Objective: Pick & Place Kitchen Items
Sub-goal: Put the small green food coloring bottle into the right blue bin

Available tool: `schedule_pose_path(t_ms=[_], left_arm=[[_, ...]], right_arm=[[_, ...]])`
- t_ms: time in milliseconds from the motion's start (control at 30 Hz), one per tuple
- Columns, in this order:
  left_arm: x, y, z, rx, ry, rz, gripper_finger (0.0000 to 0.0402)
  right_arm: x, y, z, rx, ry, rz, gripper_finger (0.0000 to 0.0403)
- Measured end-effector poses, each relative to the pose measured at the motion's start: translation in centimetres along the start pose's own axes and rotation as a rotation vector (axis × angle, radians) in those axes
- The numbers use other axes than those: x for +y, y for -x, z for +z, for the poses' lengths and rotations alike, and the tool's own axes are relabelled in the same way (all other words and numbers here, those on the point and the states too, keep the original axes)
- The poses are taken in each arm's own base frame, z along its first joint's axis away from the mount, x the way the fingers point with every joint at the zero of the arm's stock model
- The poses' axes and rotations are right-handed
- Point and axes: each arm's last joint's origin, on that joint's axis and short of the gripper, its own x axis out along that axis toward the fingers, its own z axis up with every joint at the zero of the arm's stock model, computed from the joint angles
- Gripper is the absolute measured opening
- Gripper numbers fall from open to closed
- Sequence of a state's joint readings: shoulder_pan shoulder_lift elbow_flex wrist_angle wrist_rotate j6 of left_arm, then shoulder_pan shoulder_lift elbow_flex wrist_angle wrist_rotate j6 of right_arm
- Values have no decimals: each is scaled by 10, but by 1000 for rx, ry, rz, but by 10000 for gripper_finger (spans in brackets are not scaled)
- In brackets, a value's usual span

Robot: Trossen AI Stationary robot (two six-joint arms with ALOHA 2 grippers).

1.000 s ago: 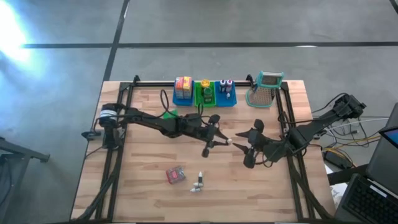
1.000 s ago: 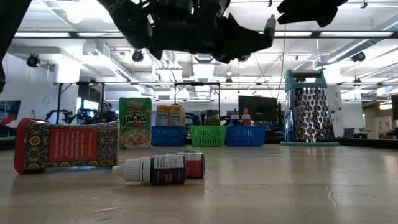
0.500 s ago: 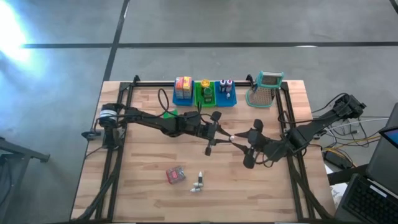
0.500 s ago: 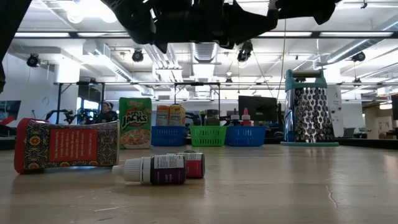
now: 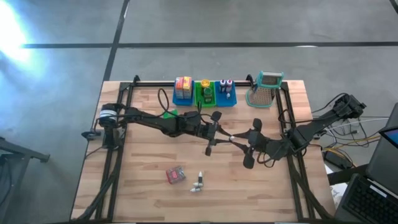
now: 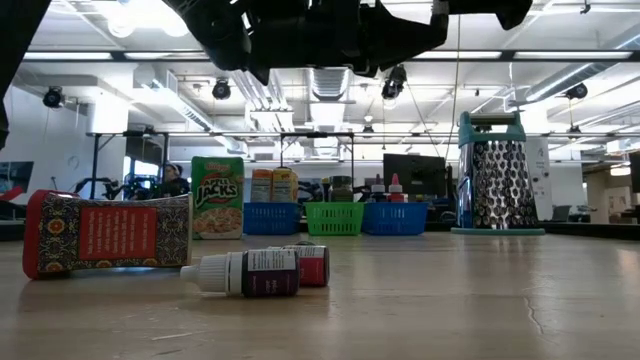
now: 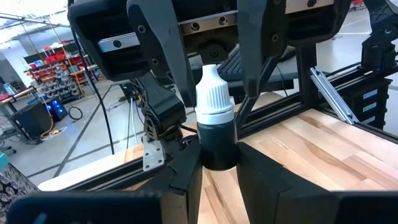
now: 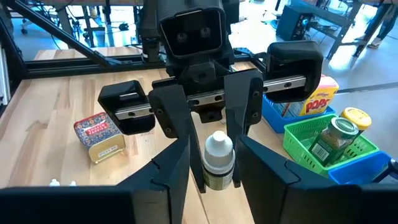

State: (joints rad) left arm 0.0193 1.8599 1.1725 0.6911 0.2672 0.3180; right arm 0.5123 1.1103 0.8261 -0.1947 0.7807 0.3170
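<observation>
A small dark bottle with a white cap (image 7: 215, 118) hangs over the middle of the table, with my left gripper (image 5: 224, 137) shut on it. My right gripper (image 5: 240, 142) faces it from the table's right. Its open fingers (image 7: 254, 56) stand on either side of the cap, and a gap shows on each side. In the right wrist view the same bottle (image 8: 218, 160) sits between my right fingers (image 8: 176, 168). On the near table lie a red-brown packet (image 5: 176, 175) and two small bottles (image 5: 199, 185). My left gripper pinches the bottle's dark body (image 7: 217, 152) between its two fingers (image 7: 186, 180), below the white cap. The fingers come in level from the table's left and lie across the bottle. The bottle is lifted clear, cap pointing up.
At the far edge stand a blue bin (image 5: 182, 94), a green bin (image 5: 205, 94) and another blue bin (image 5: 227, 94), each with goods inside. A metal grater (image 5: 266, 90) stands right of them. A green cereal box (image 6: 217, 197) stands behind the left arm.
My left gripper has risen and tipped up a little with the bottle, toward the right gripper. The cap now sits between the right fingers.
</observation>
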Motion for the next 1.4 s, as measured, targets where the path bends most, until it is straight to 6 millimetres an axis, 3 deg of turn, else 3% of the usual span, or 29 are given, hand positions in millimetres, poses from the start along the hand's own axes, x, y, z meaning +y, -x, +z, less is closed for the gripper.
schedule_pose_path(t_ms=[467, 667, 933, 1200, 1400], left_arm=[[0, 0, 0, -1, -5, 5, 93], [0, 0, 0, -2, 6, 1, 96], [2, 0, -2, 18, 44, 5, 139], [10, 13, -6, 229, 31, 61, 221], [17, 45, -5, 515, 62, 319, 222]], right_arm=[[-5, -6, -1, 5, 19, -26, 66], [-4, -6, -1, 2, 28, -25, 67], [-4, -6, -1, 3, 29, -25, 60], [-6, -6, -3, 18, 40, -42, 62], [-25, -21, -15, 70, 2, -138, 56]])
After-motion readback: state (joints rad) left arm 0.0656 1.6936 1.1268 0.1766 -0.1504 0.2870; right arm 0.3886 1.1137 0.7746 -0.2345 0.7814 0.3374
